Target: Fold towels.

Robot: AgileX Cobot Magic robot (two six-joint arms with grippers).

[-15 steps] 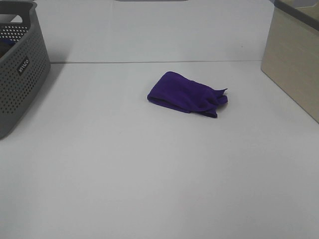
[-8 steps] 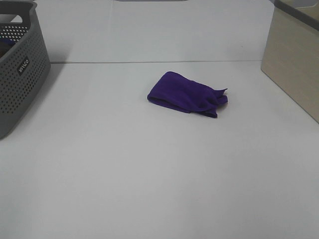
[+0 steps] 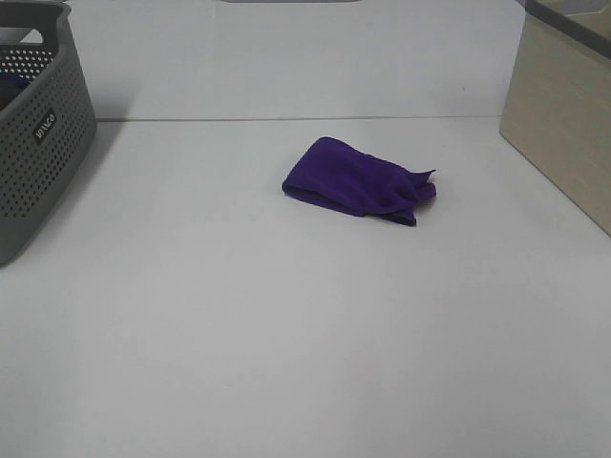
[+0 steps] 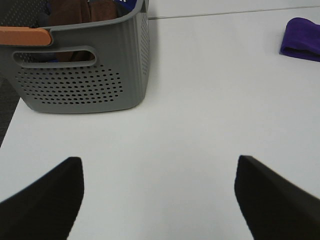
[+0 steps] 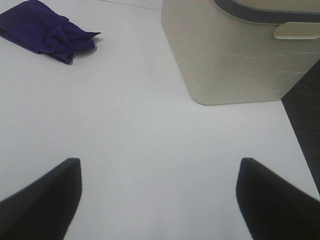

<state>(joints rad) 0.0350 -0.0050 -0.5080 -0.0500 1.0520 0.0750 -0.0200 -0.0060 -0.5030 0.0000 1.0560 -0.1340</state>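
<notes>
**A:** Towel (image 3: 358,178) is seen just right of centre in the upper half of the overhead frame, bunched into a loose roll on the white table (image 3: 286,334). It's also caught at the upper right edge of the left wrist frame and the upper left of the right wrist frame. How is it expected to handle?

**B:** Soft and light, probably. It's deep purple and floppy, so no shape would be held once lifted, and it could drag or slip on the smooth top. The pointy corners sticking out at its right end (image 3: 423,181) are judged the best spots to be pinched. No white tag can be made out.

**A:** And the grippers?

**B:** Left gripper (image 4: 159,200) and right gripper (image 5: 159,200) are both spread wide with nothing between them, well apart from the towel. The grey basket (image 3: 43,124) at the left edge and the beige bin (image 3: 563,124) at the right aren't touched.
</notes>
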